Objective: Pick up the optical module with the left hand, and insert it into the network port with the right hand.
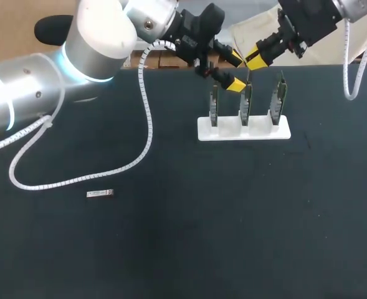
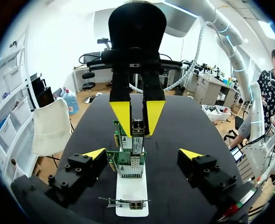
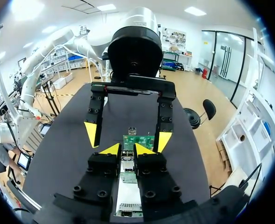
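Note:
My right gripper (image 3: 128, 149) is shut on a small silver optical module (image 3: 127, 164), which it holds upright over the middle one of three green circuit boards (image 1: 246, 103). The boards stand in a white holder (image 1: 233, 132). From the left wrist view the module (image 2: 137, 130) sits between the right gripper's yellow fingers (image 2: 122, 116), its lower end at the board's (image 2: 126, 163) top edge. My left gripper (image 2: 143, 154) is wide open, facing the right gripper (image 1: 252, 60) with one finger on either side of the boards. A second silver module (image 1: 100, 194) lies on the black table at the left.
The white holder (image 2: 131, 193) stands at the table's back middle. A white coiled cable (image 1: 147, 112) from my left arm (image 1: 40, 87) loops down onto the table at the left. Another cable (image 1: 352, 81) hangs from my right arm.

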